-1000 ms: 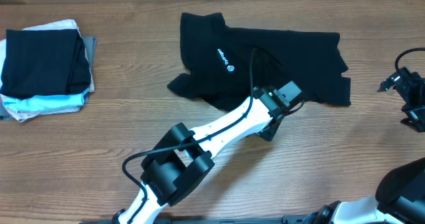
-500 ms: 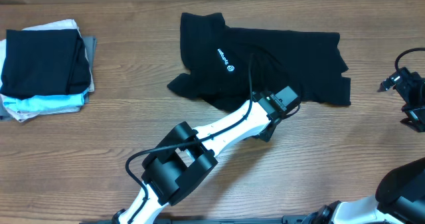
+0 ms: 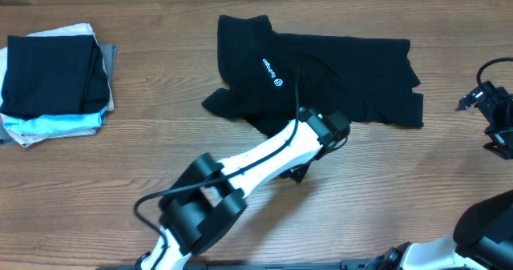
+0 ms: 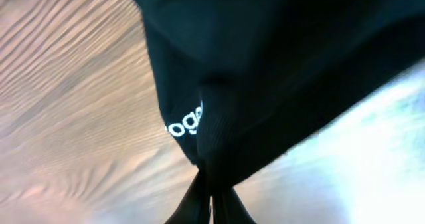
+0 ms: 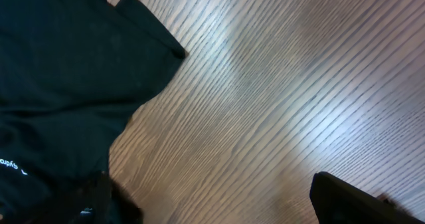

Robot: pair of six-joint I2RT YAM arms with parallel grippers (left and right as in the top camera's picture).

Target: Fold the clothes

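The black T-shirt lies spread and rumpled at the far middle of the wooden table, its white chest logo facing up. My left gripper is at the shirt's near edge, mostly hidden under its own wrist. In the left wrist view that gripper is shut on a bunched fold of the shirt beside white lettering. At the table's right edge my right gripper stands open and empty. In its own view the right gripper is over bare wood, with the shirt to its left.
A stack of folded garments, black on top of pale blue, white and grey, sits at the far left. The left arm crosses the table's near middle. Part of the right arm shows at the bottom right.
The left gripper has shut on the shirt's edge and its wrist has drawn slightly toward the near left. The right arm has not moved.
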